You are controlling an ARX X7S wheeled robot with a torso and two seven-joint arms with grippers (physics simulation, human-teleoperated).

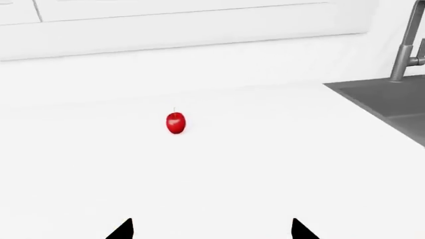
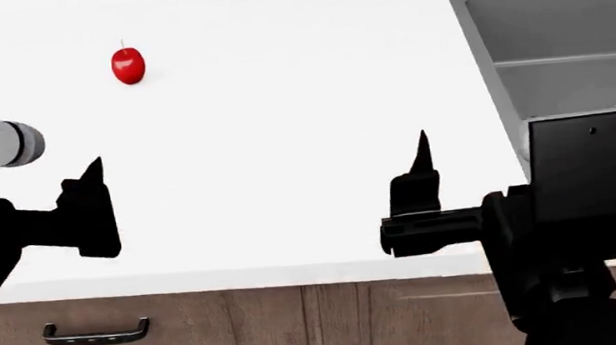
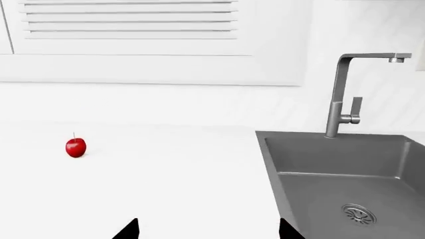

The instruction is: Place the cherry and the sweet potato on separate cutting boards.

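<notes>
The cherry (image 2: 128, 65), small, glossy and red with a thin stem, stands alone on the white counter at the far left. It also shows in the left wrist view (image 1: 175, 123) and the right wrist view (image 3: 75, 148). My left gripper (image 1: 212, 230) is open and empty, hovering over the counter well short of the cherry. My right gripper (image 3: 209, 230) is open and empty, near the counter's front beside the sink. Both show in the head view, left (image 2: 92, 187) and right (image 2: 421, 163). The sweet potato and both cutting boards are out of view.
A grey sink (image 2: 564, 41) is set into the counter at the right, with a faucet (image 3: 342, 89) behind it. The counter's front edge (image 2: 294, 274) runs above wooden drawers with a dark handle (image 2: 95, 332). A white wall and window shutters stand behind.
</notes>
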